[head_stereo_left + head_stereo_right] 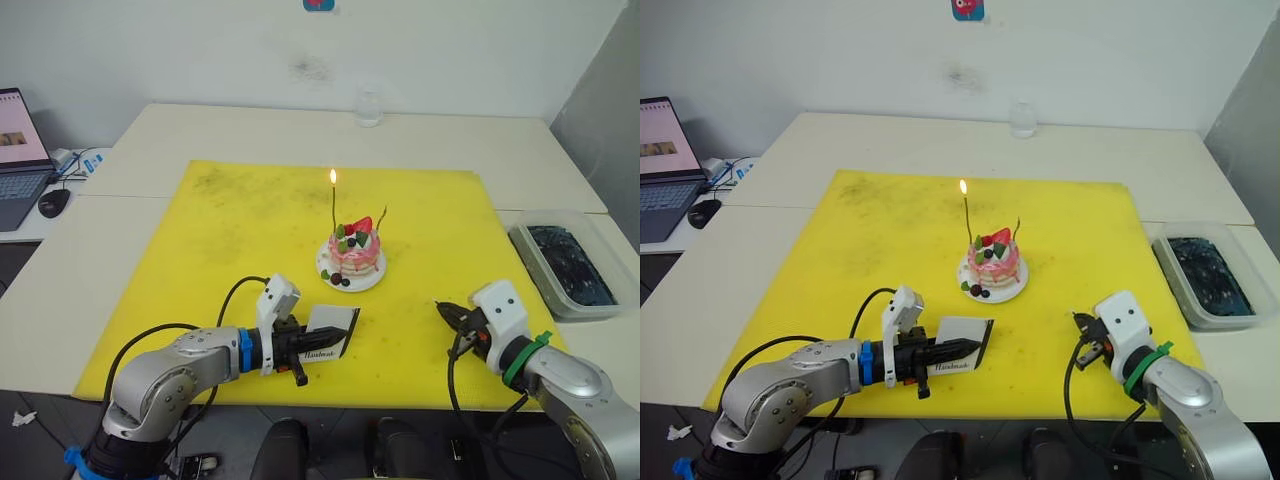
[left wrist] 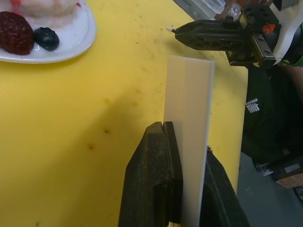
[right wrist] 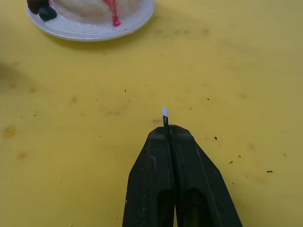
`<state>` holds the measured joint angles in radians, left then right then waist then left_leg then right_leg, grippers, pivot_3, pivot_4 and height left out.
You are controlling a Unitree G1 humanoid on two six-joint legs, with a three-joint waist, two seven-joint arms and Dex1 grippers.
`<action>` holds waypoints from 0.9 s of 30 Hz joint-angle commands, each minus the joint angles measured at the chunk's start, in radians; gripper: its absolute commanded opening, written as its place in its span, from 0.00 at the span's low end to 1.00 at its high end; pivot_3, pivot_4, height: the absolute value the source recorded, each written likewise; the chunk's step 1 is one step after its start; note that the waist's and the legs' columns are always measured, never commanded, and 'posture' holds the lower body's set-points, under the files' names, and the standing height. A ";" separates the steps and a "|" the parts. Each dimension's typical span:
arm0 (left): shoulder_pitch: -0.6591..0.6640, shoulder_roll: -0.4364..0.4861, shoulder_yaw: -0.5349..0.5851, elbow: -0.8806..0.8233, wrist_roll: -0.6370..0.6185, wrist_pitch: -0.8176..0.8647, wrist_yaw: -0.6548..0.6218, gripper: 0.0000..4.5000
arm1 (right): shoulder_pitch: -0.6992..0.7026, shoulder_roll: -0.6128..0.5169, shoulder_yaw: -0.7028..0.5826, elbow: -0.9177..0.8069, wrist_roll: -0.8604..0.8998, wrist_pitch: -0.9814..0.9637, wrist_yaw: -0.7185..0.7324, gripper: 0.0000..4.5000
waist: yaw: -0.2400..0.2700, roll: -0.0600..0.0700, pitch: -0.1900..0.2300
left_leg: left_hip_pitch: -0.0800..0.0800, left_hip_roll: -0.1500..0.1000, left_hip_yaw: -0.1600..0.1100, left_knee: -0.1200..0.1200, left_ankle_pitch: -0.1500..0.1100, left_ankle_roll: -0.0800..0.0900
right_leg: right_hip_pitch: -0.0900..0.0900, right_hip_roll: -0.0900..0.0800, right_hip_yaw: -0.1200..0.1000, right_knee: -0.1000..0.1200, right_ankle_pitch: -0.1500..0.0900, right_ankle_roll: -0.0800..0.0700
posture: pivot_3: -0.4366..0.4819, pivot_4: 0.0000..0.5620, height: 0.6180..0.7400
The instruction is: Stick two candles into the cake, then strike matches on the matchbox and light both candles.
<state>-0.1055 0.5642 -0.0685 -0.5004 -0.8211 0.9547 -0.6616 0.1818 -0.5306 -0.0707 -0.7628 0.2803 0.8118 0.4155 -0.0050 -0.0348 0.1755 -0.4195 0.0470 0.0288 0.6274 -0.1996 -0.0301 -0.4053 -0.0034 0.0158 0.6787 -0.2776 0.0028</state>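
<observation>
Yellow mat: match tip protruding from right fingers.

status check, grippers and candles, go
Left gripper shut on matchbox, right gripper shut on match, tip unlit. Both candles in cake: taller candle lit, shorter candle unlit. Nothing between match and matchbox.

Black "Handmade" lettering on the white matchbox, other small markings unreadable
</observation>
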 commanded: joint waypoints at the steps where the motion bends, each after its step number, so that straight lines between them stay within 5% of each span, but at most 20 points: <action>1: 0.017 0.009 0.019 -0.042 -0.023 0.008 0.004 0.00 | 0.024 0.004 -0.044 -0.026 0.036 -0.047 0.028 0.01 | 0.000 0.000 0.000 | 0.000 0.000 0.000 0.000 0.000 0.000 | 0.000 0.000 0.000 0.000 0.000 0.000 | 0.48 0.27 1.00; 11: 0.027 0.007 0.014 -0.052 -0.026 0.013 0.012 0.00 | 0.086 0.065 -0.019 0.095 0.010 -0.213 0.046 0.01 | 0.000 0.000 0.000 | 0.001 0.000 0.000 0.000 0.000 0.000 | 0.000 0.000 0.000 0.000 -0.003 -0.006 | 0.48 0.27 1.00; 16: 0.017 0.006 0.011 -0.049 -0.029 0.020 0.010 0.00 | 0.093 0.059 0.018 0.142 -0.015 -0.294 0.067 0.29 | 0.000 0.000 0.000 | 0.001 0.000 0.000 0.000 0.000 0.000 | 0.000 0.000 0.000 0.000 -0.003 -0.006 | 0.48 0.27 1.00; 27: 0.018 0.012 0.015 -0.059 -0.040 0.034 0.009 0.00 | 0.139 0.065 0.025 0.166 -0.040 -0.425 0.077 0.29 | 0.000 0.000 0.000 | 0.001 0.000 0.000 0.000 0.000 0.000 | 0.000 0.000 0.000 0.000 -0.003 -0.006 | 0.48 0.27 1.00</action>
<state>-0.0873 0.5658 -0.0530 -0.5229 -0.8408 0.9788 -0.6450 0.3116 -0.4621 -0.0464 -0.5833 0.2452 0.4160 0.4817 -0.0045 -0.0348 0.1754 -0.4189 0.0474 0.0289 0.6273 -0.1997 -0.0303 -0.4050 -0.0033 0.0160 0.6789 -0.2809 -0.0029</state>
